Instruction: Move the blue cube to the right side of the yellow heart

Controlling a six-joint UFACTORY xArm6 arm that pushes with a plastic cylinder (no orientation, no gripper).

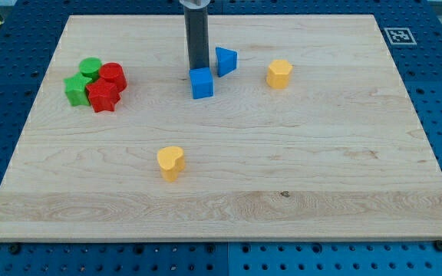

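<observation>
Wooden tabletop [298, 176]: the tip [197, 70] touches the blue cube [202, 83] from behind. The yellow heart [171, 162] lies well below. Move barely begun. No jaws fitted.

Single view: raised, facing down and forward across the whole desk [344, 184] from its near edge.

No readable text; unreadable fiducial tag [397, 35].

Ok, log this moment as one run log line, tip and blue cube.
my tip: at upper-left edge of blue cube | yellow heart: toward view's bottom, apart | cube not yet beside heart
</observation>
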